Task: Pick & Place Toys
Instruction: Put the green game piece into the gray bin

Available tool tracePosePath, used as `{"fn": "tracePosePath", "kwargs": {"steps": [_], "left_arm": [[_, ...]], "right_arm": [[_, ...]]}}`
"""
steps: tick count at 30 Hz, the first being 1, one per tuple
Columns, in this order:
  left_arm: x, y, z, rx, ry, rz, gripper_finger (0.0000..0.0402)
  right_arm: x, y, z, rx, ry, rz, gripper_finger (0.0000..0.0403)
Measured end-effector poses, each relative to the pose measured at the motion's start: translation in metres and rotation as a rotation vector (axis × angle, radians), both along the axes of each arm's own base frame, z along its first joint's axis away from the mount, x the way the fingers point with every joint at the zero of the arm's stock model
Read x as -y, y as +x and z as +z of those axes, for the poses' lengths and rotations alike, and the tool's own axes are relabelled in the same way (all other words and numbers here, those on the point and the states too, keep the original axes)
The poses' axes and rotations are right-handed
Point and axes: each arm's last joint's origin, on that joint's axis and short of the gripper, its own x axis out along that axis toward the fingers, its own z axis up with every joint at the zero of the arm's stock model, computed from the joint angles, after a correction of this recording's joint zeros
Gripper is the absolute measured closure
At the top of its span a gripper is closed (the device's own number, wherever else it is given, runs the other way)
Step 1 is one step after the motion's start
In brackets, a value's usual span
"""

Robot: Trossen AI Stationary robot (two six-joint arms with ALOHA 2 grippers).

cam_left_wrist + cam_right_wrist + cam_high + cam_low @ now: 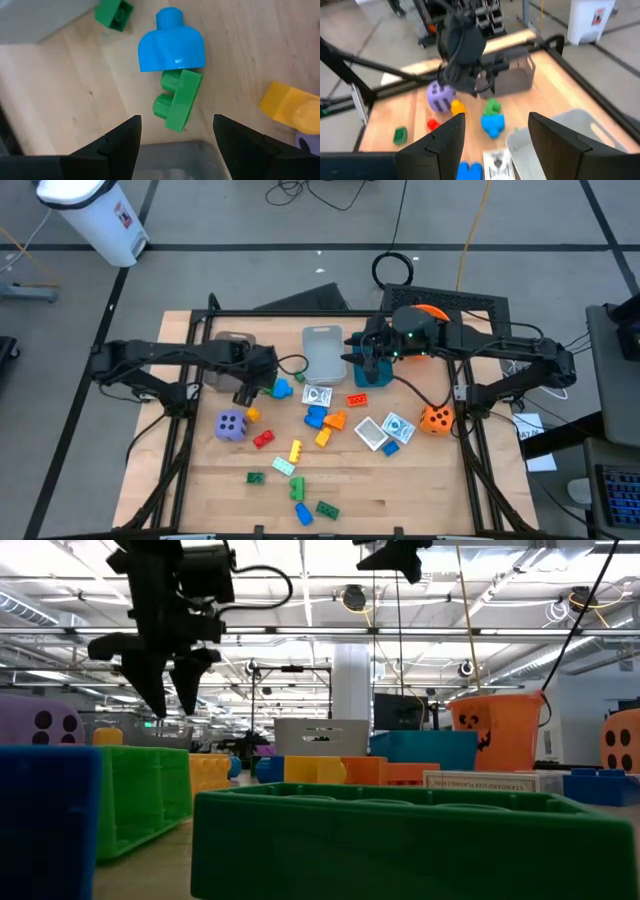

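Above the bench (400,490), the left tool (175,145) hangs open over a green brick (176,99) touching a blue brick (171,46); the right tool (495,137), open and empty, hovers near the grey bin (322,352).

Left gripper (243,394) hangs left of centre, jaws apart and empty; right gripper (368,366) sits upper centre, jaws apart.

Your wooden table (400,490) carries scattered bricks (296,450), a purple die (231,425) just beside the left gripper (248,394), packets (385,430), bins (323,352).
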Motion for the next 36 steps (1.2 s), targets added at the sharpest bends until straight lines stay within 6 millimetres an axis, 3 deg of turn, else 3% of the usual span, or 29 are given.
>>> {"fn": "tracePosePath", "kwargs": {"steps": [8,17,23,36], "left_arm": [[-0.017,0.005,-0.016,-0.049,-0.048,-0.031,0.0144],[-0.026,0.012,-0.027,-0.042,-0.091,-0.08,0.0144],[-0.025,0.013,-0.033,-0.061,-0.127,-0.113,0.0144],[-0.036,0.017,-0.058,-0.141,-0.175,-0.106,0.0144]], "right_arm": [[0.0,-0.002,-0.009,-0.073,0.01,-0.001,0.0192],[-0.001,-0.004,-0.046,-0.125,0.084,-0.033,0.0192],[0.0,-0.003,-0.059,-0.118,0.123,-0.051,0.0193],[-0.001,-0.003,-0.061,-0.121,0.134,-0.054,0.0193]]}}
